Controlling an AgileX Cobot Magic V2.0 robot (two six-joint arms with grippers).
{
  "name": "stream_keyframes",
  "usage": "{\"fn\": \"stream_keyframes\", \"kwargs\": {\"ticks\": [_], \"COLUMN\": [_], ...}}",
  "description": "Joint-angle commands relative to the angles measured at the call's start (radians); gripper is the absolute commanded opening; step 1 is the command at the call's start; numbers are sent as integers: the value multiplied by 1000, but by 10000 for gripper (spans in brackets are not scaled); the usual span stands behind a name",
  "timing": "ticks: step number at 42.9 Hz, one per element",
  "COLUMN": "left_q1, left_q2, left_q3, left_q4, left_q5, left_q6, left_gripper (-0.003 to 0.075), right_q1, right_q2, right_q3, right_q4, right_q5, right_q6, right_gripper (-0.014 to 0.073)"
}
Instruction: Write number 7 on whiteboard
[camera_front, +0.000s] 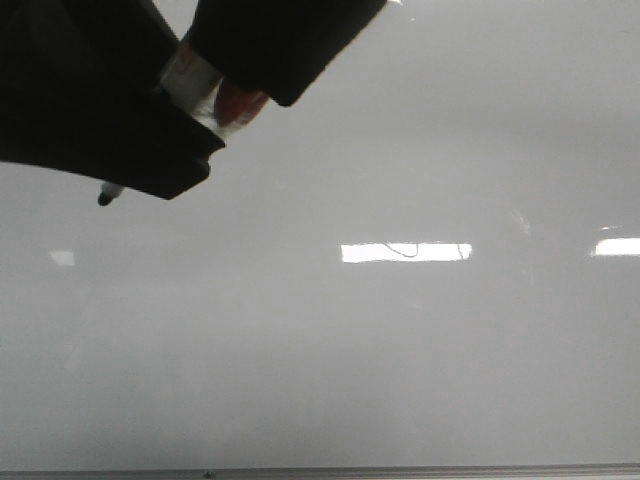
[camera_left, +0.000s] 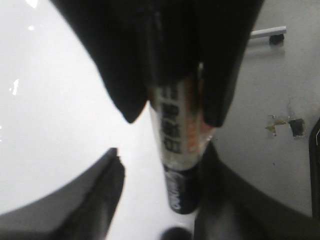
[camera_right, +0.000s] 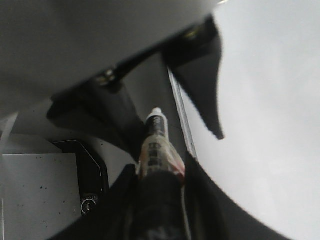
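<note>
Shiny grey whiteboard (camera_front: 400, 350) behind. Right gripper (camera_right: 160, 172) shut tight on marker (camera_right: 155, 132). Left gripper (camera_left: 162, 167) wide open, marker's black end between its fingers.

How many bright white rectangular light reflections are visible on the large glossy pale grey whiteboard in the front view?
3 reflections: one near the middle, one at the right edge, a fainter small one at the left. The dark arm at upper left may hide more.
</note>
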Motion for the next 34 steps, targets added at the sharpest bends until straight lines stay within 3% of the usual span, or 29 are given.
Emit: {"fn": "stream_keyframes", "kwargs": {"ticks": [1, 10, 15, 19, 24, 30, 33, 34], "left_q1": [-7, -7, -7, -7, -7, -7, -7, -7], "left_q2": [-19, -21, -21, -21, -21, -21, -21, -21], "left_q3": [-32, -32, -32, -32, -32, -32, -32, -32], "left_q4": [-4, -4, -4, -4, -4, -4, -4, -4], "left_q5": [-66, -66, -66, -66, -65, -65, -65, -65], "left_q6": [-1, -1, -1, -1, -1, -1, -1, -1], "left_gripper": [591, 606, 601, 540, 362, 81, -23, -19], "right_q1": [-45, -226, -319, -383, -398, -398, -398, -398], "right_q2": [-50, -70, -70, -68, -68, -68, -68, -68], "right_q3": [-34, -33, -33, -33, -33, -33, -33, -33], "right_q4": [12, -4, -4, -4, -4, -4, -4, -4], "right_q5": [-33, 98, 62, 8, 1, -2, -2, -2], "right_q6": [-11, -11, -10, -10, -10, -10, -10, -10], "right_gripper": [-67, -67, -67, -67, -67, -67, -67, -67]}}
